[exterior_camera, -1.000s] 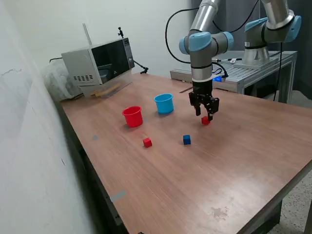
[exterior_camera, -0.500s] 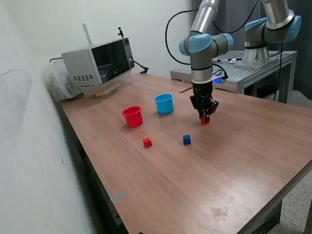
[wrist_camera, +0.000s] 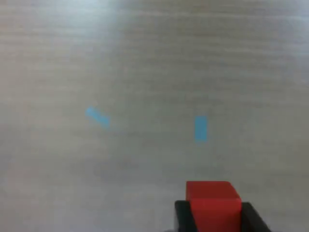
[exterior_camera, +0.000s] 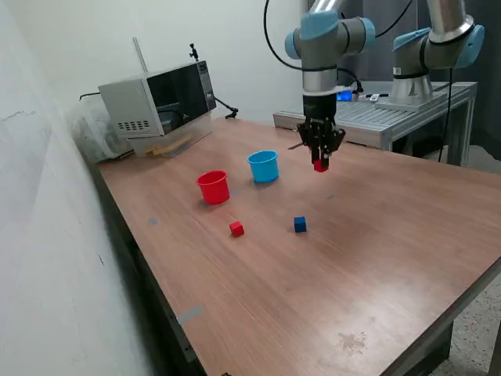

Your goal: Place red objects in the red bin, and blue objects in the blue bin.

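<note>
My gripper (exterior_camera: pixel 320 162) hangs above the table, shut on a tiny red cube (exterior_camera: pixel 320 165), to the exterior view's right of the light blue cup (exterior_camera: pixel 264 166). In the wrist view the red cube (wrist_camera: pixel 213 204) sits between the two dark fingers (wrist_camera: pixel 182 217), with bare table below. The red cup (exterior_camera: pixel 213 187) stands to the exterior view's left of the blue cup. A second red cube (exterior_camera: pixel 236 229) and a dark blue cube (exterior_camera: pixel 300 225) lie on the table nearer the front.
A microwave (exterior_camera: pixel 156 98) stands at the back on the exterior view's left. A second arm's base (exterior_camera: pixel 415 86) sits on a metal table at the back right. Two small blue tape marks (wrist_camera: pixel 200 128) show on the tabletop in the wrist view.
The gripper closed on the red cube on the table, then lifted it up and slightly toward the blue cup.
</note>
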`<action>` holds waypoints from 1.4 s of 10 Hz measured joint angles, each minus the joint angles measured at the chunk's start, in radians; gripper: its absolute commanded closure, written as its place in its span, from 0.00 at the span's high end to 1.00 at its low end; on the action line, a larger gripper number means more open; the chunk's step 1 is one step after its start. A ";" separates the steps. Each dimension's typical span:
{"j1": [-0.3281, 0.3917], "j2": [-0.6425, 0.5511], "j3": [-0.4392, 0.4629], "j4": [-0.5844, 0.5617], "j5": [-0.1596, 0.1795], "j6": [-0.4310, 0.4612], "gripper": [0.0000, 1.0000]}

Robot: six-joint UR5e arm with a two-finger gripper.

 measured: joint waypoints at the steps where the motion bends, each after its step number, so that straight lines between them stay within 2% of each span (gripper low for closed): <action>1: -0.003 -0.042 -0.021 0.026 -0.002 -0.011 0.00; 4: -0.044 -0.071 -0.118 0.075 -0.003 -0.025 0.00; 9: -0.250 0.077 -0.305 0.084 -0.002 -0.028 0.00; 11: -0.280 0.123 -0.348 0.084 -0.002 -0.028 0.00; 14: -0.286 0.170 -0.374 0.077 0.000 -0.028 0.00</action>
